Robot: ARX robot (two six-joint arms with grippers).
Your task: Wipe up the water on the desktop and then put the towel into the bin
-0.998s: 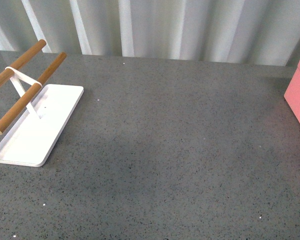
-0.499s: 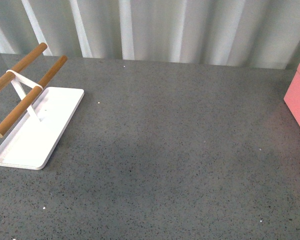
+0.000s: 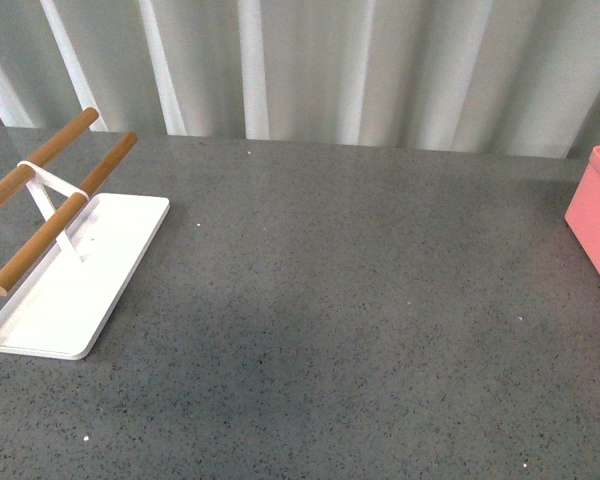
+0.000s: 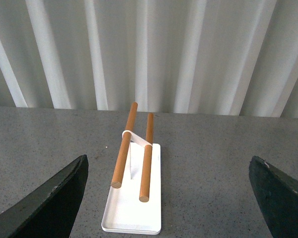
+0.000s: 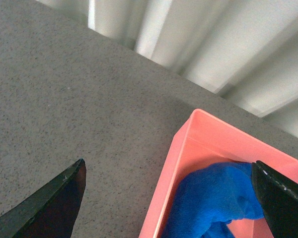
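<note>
The bright blue towel (image 5: 213,198) lies bunched inside the salmon-pink bin (image 5: 179,163), seen in the right wrist view. My right gripper (image 5: 171,201) hangs open above the bin's near wall, nothing between its dark fingers (image 5: 59,203). In the front view only a corner of the bin (image 3: 598,215) shows at the right edge of the speckled grey desktop (image 3: 350,290); neither arm shows there. My left gripper (image 4: 171,198) is open and empty over the desktop (image 4: 218,168), facing the white tray. I see no water on the surface.
A flat white tray (image 3: 75,285) with two wooden rods (image 3: 65,205) on a white stand sits at the left of the desktop; the tray (image 4: 134,208) also shows in the left wrist view. A corrugated white wall (image 3: 310,60) runs along the back edge.
The front view has shifted slightly: the tray and the bin sit a little lower in frame, with more of the wall showing. Nothing on the desktop has moved.
</note>
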